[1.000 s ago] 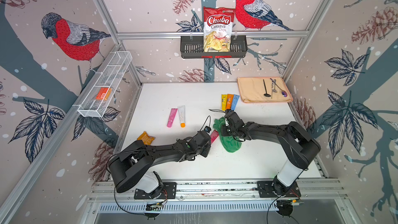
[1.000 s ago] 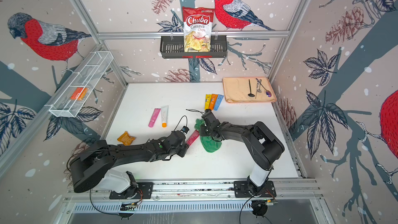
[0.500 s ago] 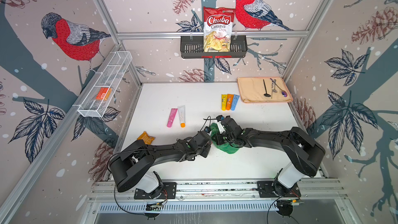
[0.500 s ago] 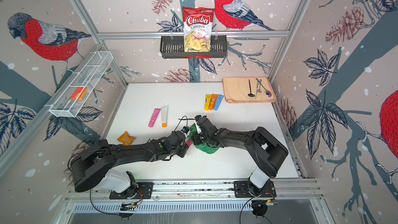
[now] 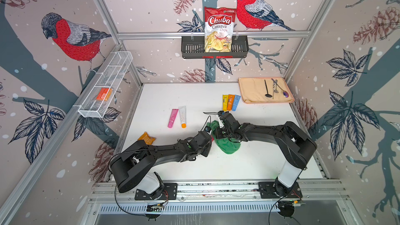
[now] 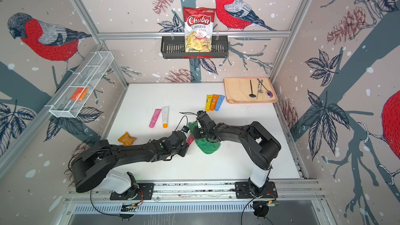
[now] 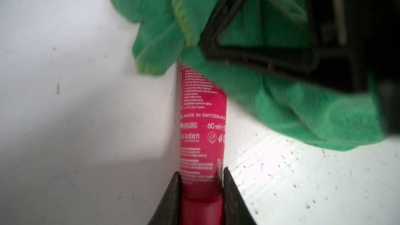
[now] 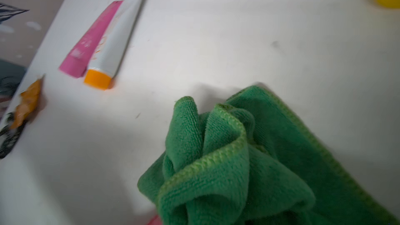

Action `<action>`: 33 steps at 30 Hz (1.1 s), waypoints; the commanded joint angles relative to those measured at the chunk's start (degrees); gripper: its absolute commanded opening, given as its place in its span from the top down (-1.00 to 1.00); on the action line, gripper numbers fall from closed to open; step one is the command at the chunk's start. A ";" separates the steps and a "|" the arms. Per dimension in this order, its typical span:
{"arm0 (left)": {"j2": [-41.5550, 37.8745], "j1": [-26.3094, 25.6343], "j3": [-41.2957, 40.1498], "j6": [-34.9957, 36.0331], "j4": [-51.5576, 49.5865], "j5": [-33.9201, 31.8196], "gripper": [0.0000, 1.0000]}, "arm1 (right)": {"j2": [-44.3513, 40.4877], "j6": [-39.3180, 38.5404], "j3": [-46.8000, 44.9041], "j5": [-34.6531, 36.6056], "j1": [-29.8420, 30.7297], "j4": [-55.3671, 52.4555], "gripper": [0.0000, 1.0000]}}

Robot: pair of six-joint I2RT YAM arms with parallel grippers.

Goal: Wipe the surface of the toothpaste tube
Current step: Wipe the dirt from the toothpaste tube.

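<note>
A red toothpaste tube [image 7: 202, 126] lies on the white table, and my left gripper [image 7: 201, 174] is shut on its cap end. In a top view only a sliver of the tube [image 6: 190, 140] shows between the two grippers. A green cloth [image 5: 227, 146] is bunched over the tube's far end [image 7: 281, 96]. My right gripper [image 5: 218, 134] is shut on the cloth and presses it down on the tube. In the right wrist view the cloth [image 8: 238, 159] hides that gripper's fingers. My left gripper [image 5: 208, 141] sits just left of the cloth.
A pink tube [image 5: 173, 117] and a white tube with an orange cap [image 5: 182, 116] lie to the left. Yellow, orange and blue tubes [image 5: 230, 102] lie behind. An orange packet [image 5: 147, 138] is near the left edge. A beige mat with utensils [image 5: 264, 89] fills the back right corner.
My right gripper has dragged the green cloth along the tube toward my left gripper, and is still moving quickly. The left gripper has kept its hold in place.
</note>
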 commanded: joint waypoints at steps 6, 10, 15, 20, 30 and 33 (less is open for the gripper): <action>-0.22 -0.03 -0.10 0.79 1.97 2.65 0.58 | -0.26 -2.90 -0.87 8.09 -2.39 -9.14 0.80; -0.09 -0.08 0.13 0.82 1.69 2.43 0.58 | -0.60 -3.30 -2.13 -0.63 -1.08 -5.17 0.80; -0.29 -0.07 -0.03 0.82 1.78 2.51 0.58 | -6.64 -2.24 -5.97 -13.18 1.50 1.68 0.80; -0.29 -0.09 0.00 0.77 1.78 2.50 0.58 | -10.59 -0.79 -7.86 -21.02 4.13 6.56 0.80; -0.63 -0.07 -0.25 0.84 1.84 2.59 0.58 | -3.07 -0.85 -4.42 -11.48 4.24 1.17 0.81; -0.60 -0.06 -0.27 0.94 1.87 2.72 0.59 | -0.80 -1.47 -2.66 -5.35 2.41 -3.05 0.81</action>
